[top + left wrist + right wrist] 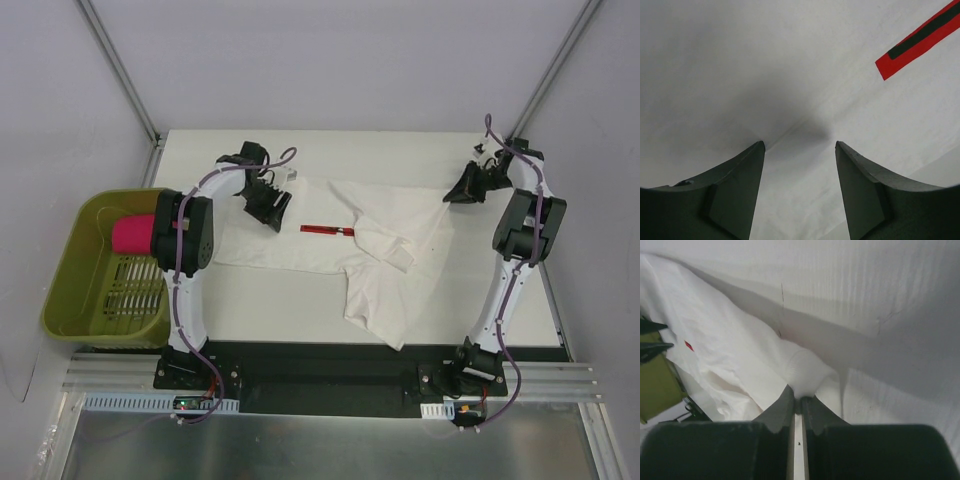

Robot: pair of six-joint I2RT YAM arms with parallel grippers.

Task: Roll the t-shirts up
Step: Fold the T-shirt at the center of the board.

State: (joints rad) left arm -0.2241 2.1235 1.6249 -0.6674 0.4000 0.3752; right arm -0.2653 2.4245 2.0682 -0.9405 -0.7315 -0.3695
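Arm bases [185, 365], top view: closest to the lens, both are sitting bolted at the near edge of the table [270, 305].
White t-shirt [380, 270], top view: it is lying unrolled and rumpled across the middle of the table, one part trailing toward the near edge, with its red print [327, 229] facing up.
Pink bundle [130, 235], top view: it is resting rolled inside the green basket [60, 300] off the table's left side.
Left gripper [268, 205], top view: it is hanging low over the shirt's left part, just beside the red print.
Right gripper [462, 190], top view: it is reaching down at the shirt's far right edge.
Left wrist view: jaws are standing apart, grasping nothing; white cloth is filling the frame, and whether the tips are touching it I cannot tell.
Right wrist view: jaws are pressing together, pinching a raised fold of the white t-shirt.
Progress: one shirt appears finished and binned; the white one is lying unrolled, so straightening, rolling and stowing it are all remaining.
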